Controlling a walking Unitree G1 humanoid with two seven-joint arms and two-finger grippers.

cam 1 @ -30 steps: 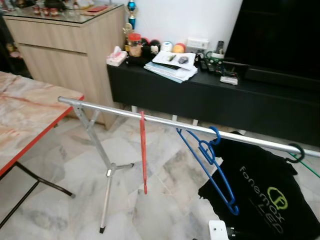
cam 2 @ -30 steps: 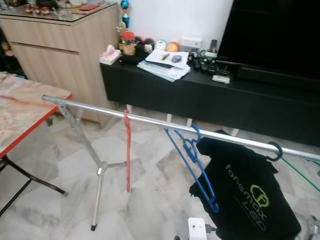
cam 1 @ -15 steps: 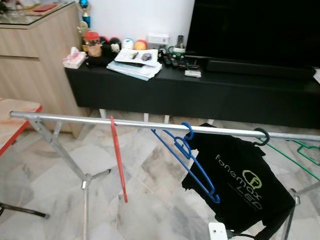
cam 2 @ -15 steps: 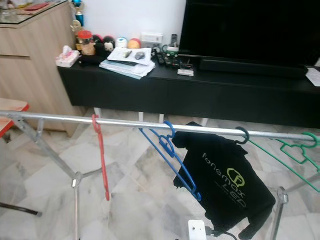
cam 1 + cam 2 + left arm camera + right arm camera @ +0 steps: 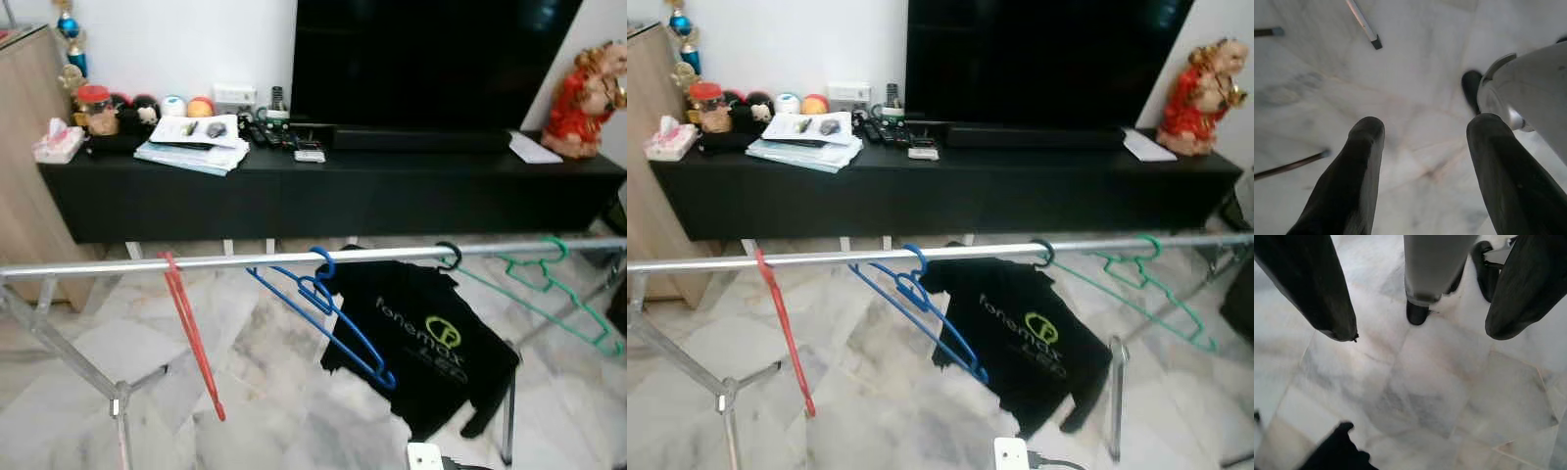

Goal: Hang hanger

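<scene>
Hangers red [image 5: 191, 338], blue [image 5: 328, 315], green [image 5: 544, 291] on steel rail [image 5: 245, 260], black shirt [image 5: 431, 338] between, left gripper [image 5: 1422, 134] and right gripper [image 5: 1422, 333] spread, empty, over marble floor [image 5: 1415, 396].

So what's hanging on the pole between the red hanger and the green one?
In the left eye view, a blue hanger and a black T-shirt hang on the metal pole between the red hanger and the green hanger.

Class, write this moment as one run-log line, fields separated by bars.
left gripper: open, empty, over floor | right gripper: open, empty | rail: red hanger, blue hanger, black T-shirt, green hanger
</scene>
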